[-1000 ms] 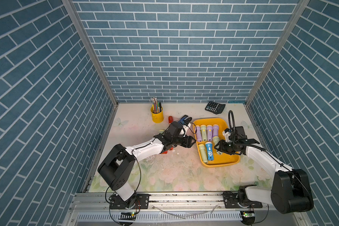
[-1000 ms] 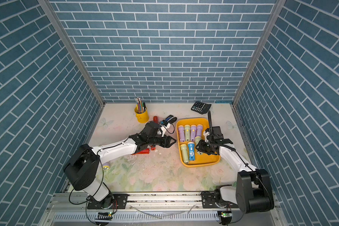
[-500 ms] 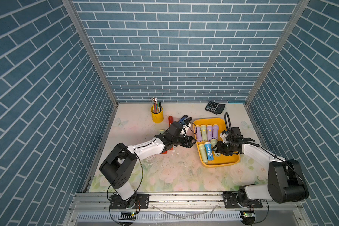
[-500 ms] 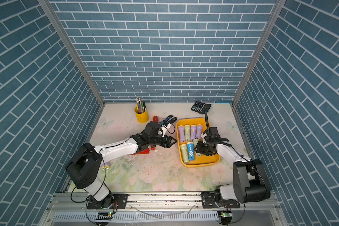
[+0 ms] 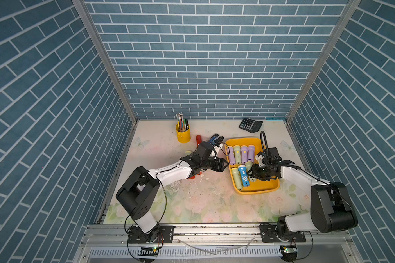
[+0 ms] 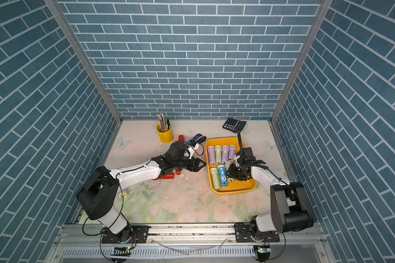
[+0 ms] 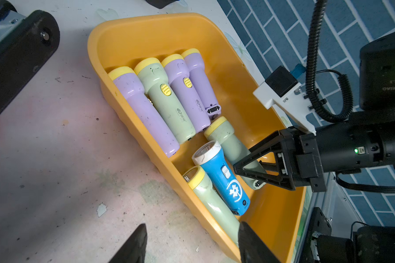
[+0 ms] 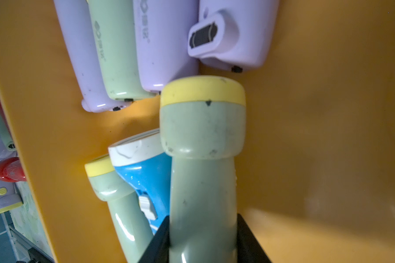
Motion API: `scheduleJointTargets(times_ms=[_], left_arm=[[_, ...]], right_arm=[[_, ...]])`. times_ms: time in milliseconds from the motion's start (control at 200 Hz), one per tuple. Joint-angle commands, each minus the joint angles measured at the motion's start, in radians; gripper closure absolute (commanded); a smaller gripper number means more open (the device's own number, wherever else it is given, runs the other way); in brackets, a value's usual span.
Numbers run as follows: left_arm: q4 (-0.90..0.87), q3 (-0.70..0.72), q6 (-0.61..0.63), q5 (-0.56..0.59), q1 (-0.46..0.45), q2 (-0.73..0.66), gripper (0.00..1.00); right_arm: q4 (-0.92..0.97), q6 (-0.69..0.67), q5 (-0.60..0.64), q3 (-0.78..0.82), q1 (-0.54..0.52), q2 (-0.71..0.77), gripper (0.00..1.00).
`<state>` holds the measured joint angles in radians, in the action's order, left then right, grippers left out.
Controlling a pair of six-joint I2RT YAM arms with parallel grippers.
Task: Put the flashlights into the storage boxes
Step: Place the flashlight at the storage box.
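One yellow tray (image 7: 160, 27) holds seven: lilac flashlight (image 7: 146, 113) x3, pale green flashlight (image 7: 167, 104) x3, blue flashlight (image 7: 224, 180) x1. Loose on the worktop (image 5: 192, 205): red flashlight (image 5: 198, 139) x2, lilac x2, pale green x1. One pen cup (image 5: 183, 135), calculator (image 5: 250, 124), stapler (image 5: 216, 138).

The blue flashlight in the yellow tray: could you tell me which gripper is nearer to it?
Right. The right gripper is inside the yellow tray, shut on a pale green flashlight next to the blue flashlight; the left gripper hovers open outside the tray's rim.
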<state>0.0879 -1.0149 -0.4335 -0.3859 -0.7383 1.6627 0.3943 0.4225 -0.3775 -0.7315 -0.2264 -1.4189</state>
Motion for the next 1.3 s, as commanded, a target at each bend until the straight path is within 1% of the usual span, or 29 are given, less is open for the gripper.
scheduleJointTargets(times_ms=[0, 60, 270, 565, 670, 770, 835, 1085, 1290], left_arm=[[0.003, -0.016, 0.006, 0.003, -0.007, 0.003, 0.36], [0.001, -0.013, 0.007, 0.005, -0.008, 0.001, 0.36], [0.004, -0.01, 0.008, 0.006, -0.007, 0.002, 0.36], [-0.002, -0.011, 0.007, 0.007, -0.008, -0.004, 0.36], [-0.005, -0.008, 0.007, 0.01, -0.007, -0.006, 0.36], [-0.005, -0.008, 0.008, 0.01, -0.007, -0.005, 0.36], [-0.005, -0.008, 0.009, 0.01, -0.008, -0.006, 0.36], [-0.02, -0.013, 0.024, 0.013, -0.008, -0.007, 0.36], [-0.02, -0.011, 0.027, 0.013, -0.007, -0.008, 0.36]], right_arm=[[0.025, 0.013, 0.007, -0.01, -0.008, -0.007, 0.62], [0.043, 0.013, 0.013, -0.012, -0.008, 0.004, 0.57], [0.109, 0.007, 0.062, -0.024, -0.008, 0.037, 0.47], [0.123, -0.012, 0.06, -0.045, -0.008, 0.023, 0.46], [0.129, -0.017, 0.05, -0.049, -0.008, 0.02, 0.51], [0.128, -0.018, 0.029, -0.043, -0.01, 0.02, 0.59], [0.133, -0.019, 0.019, -0.039, -0.01, 0.018, 0.62], [0.179, -0.024, 0.012, -0.04, -0.018, 0.018, 0.68], [0.203, -0.03, 0.021, -0.044, -0.028, 0.016, 0.68]])
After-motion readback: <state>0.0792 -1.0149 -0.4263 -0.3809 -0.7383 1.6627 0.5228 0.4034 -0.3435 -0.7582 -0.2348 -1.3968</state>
